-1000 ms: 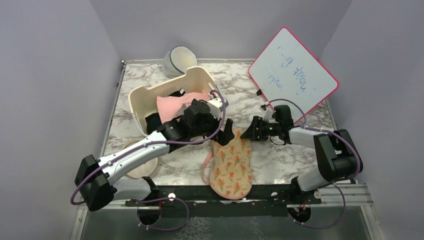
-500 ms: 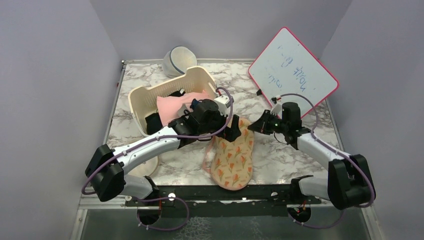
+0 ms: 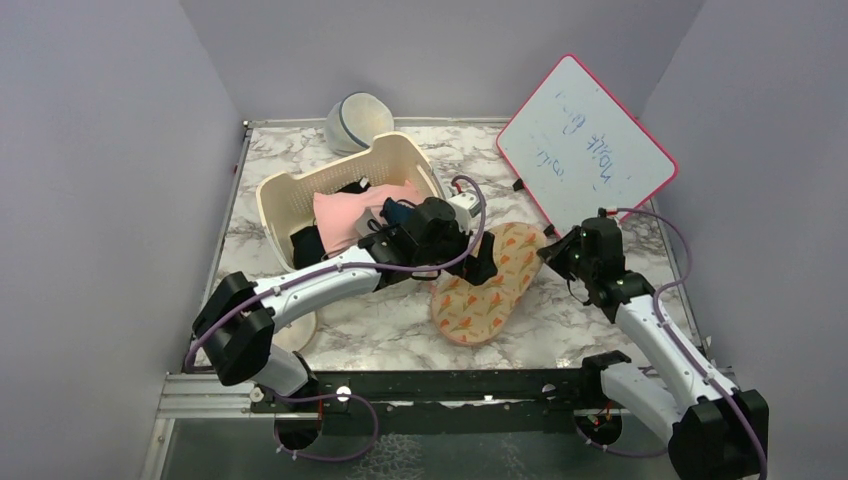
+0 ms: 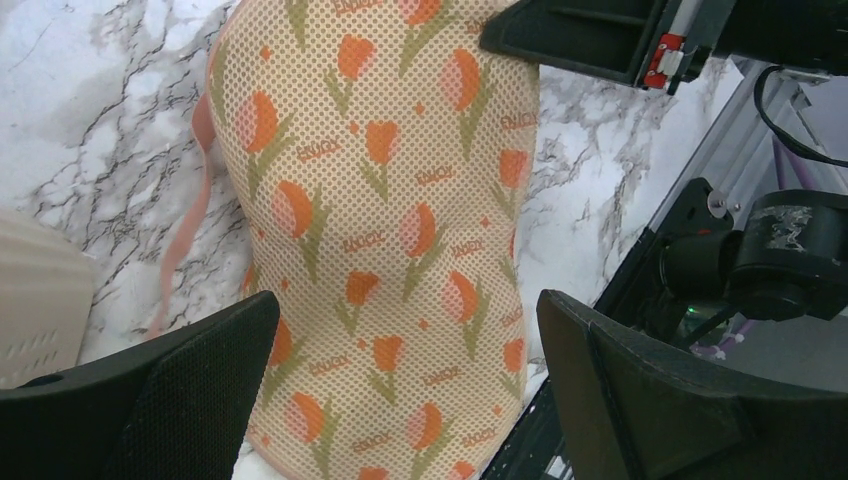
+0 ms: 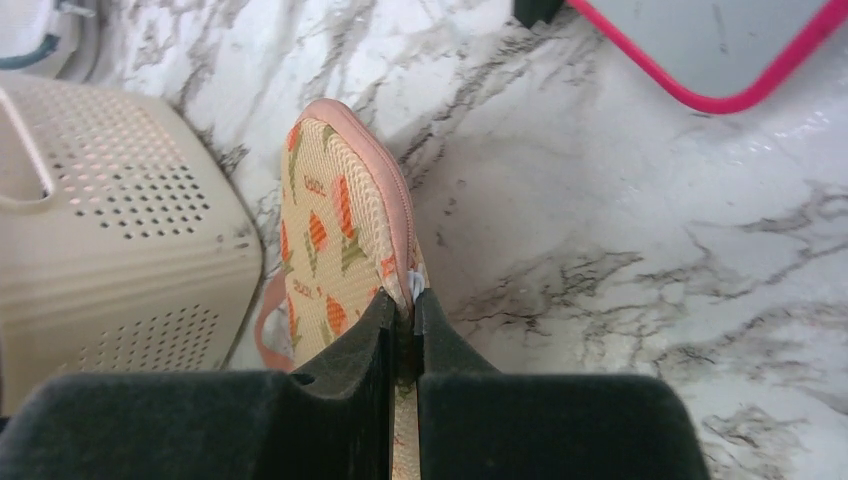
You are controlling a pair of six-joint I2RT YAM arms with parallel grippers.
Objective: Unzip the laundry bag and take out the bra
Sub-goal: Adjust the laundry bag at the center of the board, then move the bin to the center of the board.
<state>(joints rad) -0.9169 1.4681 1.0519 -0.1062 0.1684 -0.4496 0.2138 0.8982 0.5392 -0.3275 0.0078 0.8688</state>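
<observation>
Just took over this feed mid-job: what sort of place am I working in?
Probably a lab test cell staged for laundry tasks, not a home: a marble-patterned table boxed in by plain lilac walls, a handwritten whiteboard propped at the back, and a cream basket of clothes near the tulip-print laundry bag.

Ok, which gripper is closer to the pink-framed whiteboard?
Right. The right gripper sits just by the lower corner of the whiteboard, shut on the edge of the laundry bag. The left gripper hovers open over the bag, farther away.
</observation>
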